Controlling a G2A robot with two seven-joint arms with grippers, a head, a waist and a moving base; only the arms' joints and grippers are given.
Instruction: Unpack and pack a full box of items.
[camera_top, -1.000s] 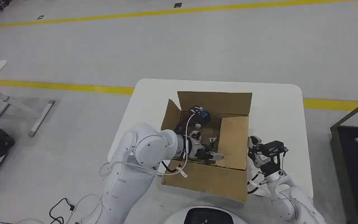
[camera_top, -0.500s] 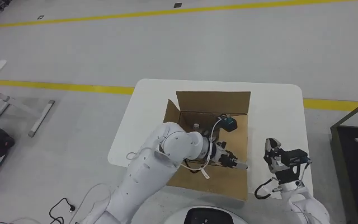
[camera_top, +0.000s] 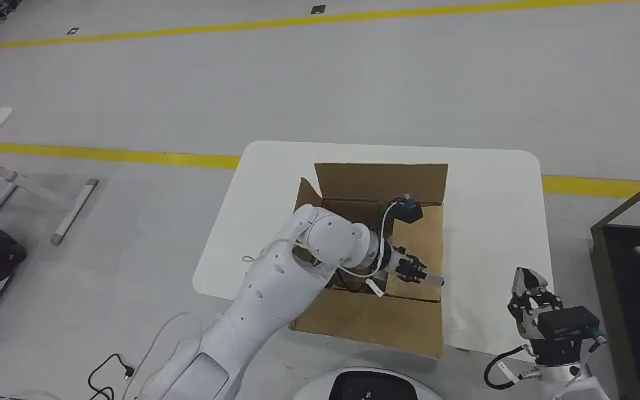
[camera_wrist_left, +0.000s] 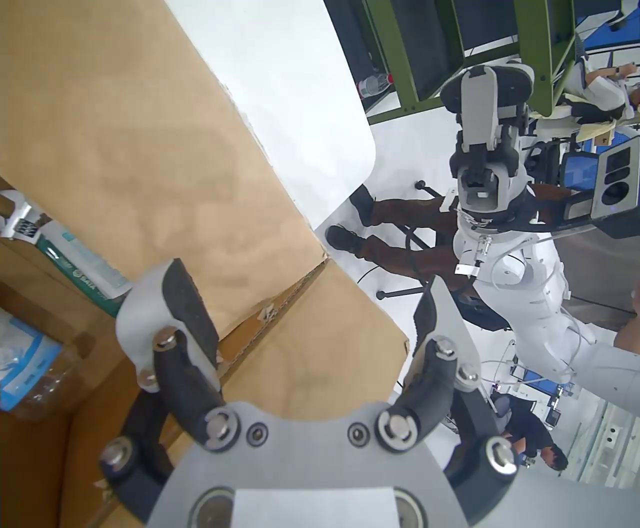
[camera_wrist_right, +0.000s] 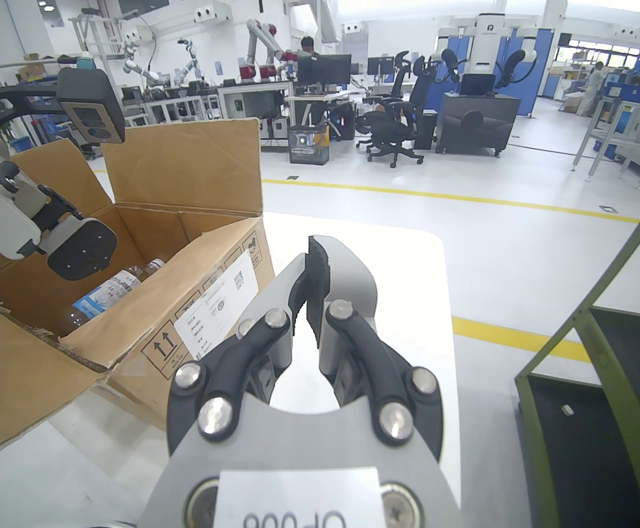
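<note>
The box (camera_top: 370, 320) is plain brown cardboard, with a white sticker (camera_wrist_right: 220, 305) printed in black on one outer wall. The desk (camera_top: 490, 200) is white. The floor (camera_top: 300, 90) is pale grey, crossed by yellow lines (camera_top: 300, 20). The bottle (camera_wrist_right: 107, 295) is clear with a blue-and-white label, and the wrench pack (camera_wrist_left: 80, 260) is teal and white. The left end effector (camera_wrist_left: 300, 285) has a silver plate, black links, whitish fingers (camera_wrist_left: 135, 310) and black pads (camera_wrist_left: 185, 300). The right end effector (camera_wrist_right: 315, 260) shows the same colours. The rack (camera_wrist_right: 532, 435) is olive green.
</note>
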